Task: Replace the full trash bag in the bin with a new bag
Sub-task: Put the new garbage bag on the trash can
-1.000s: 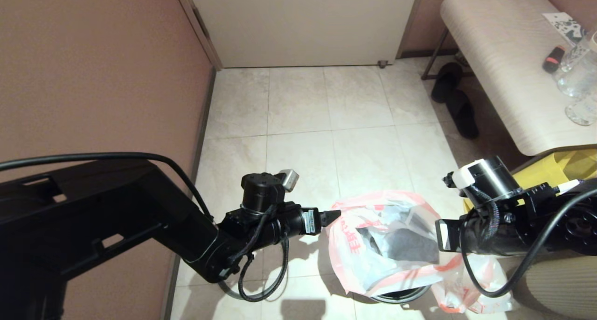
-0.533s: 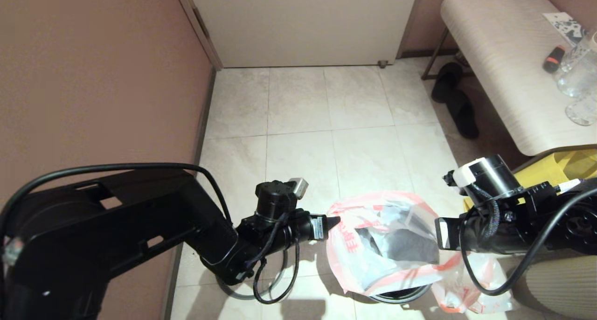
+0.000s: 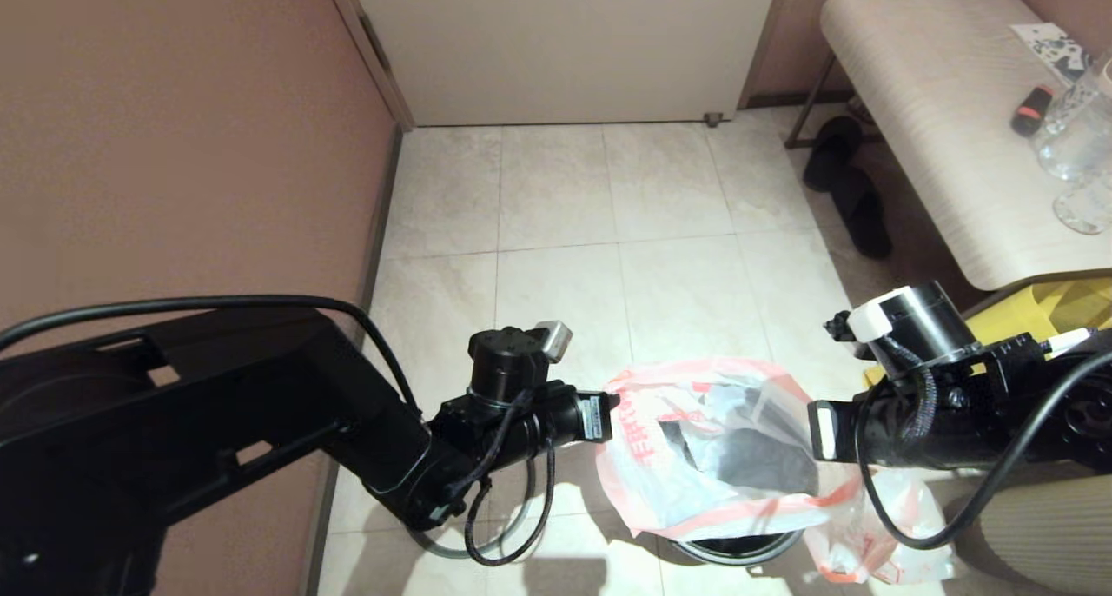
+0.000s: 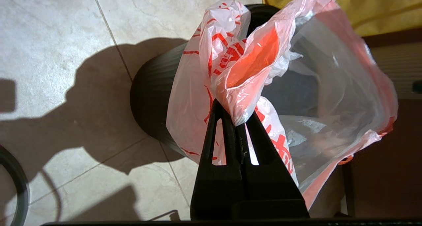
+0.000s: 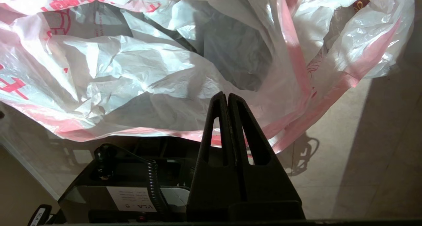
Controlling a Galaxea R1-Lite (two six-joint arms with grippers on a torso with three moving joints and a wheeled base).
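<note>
head down, wrists close, left holding new bag [image 3: 712,448]

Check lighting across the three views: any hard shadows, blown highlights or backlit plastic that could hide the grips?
Head view: hard arm shadows on the floor tiles, bin mostly hidden. Left wrist view: sunlit tile washed out, dark shadow beside the bin; left gripper silhouetted but clearly pinching the new bag. Right wrist view: plastic glares bright, right gripper dark, shut against the pink hem.

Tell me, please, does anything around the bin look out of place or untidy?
Yes. The new bag is not seated: it billows crumpled above the bin, pinched at one edge by the left claw. The full trash bag slumps on the floor beside the bin.
</note>
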